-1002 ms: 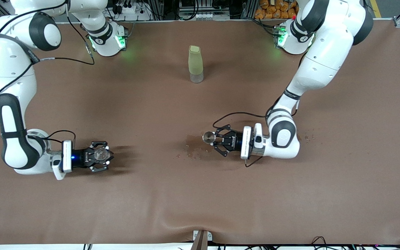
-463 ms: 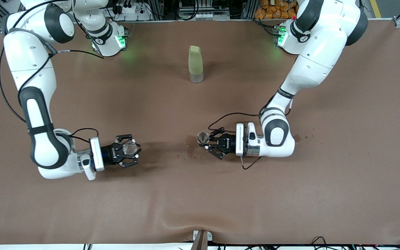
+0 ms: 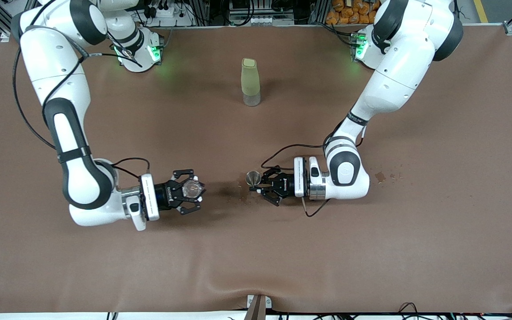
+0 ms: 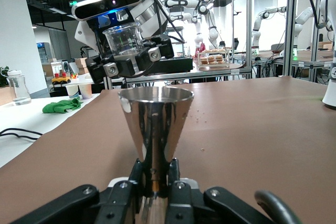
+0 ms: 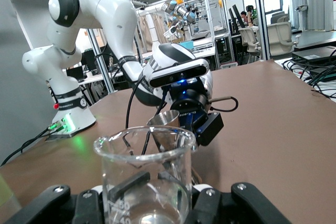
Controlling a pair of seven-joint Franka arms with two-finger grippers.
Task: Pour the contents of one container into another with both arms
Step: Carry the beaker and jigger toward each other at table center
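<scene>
1. Glass cup [image 3: 190,188] sits upright in my right claw [image 3: 192,194], clamped tight, above the desk [image 3: 371,249].
2. My left claw [image 3: 258,187] is closed on the metal jigger [image 3: 252,178], upright and near the cup.
3. I judge this the approach; next, bring the cup's rim over the jigger and tip.

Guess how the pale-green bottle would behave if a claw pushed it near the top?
The bottle is tall on a narrow base, so it would probably tip, not slide. Its body looks rounded; once down it may roll. Whether it holds anything cannot be seen, so its weight is uncertain.
</scene>
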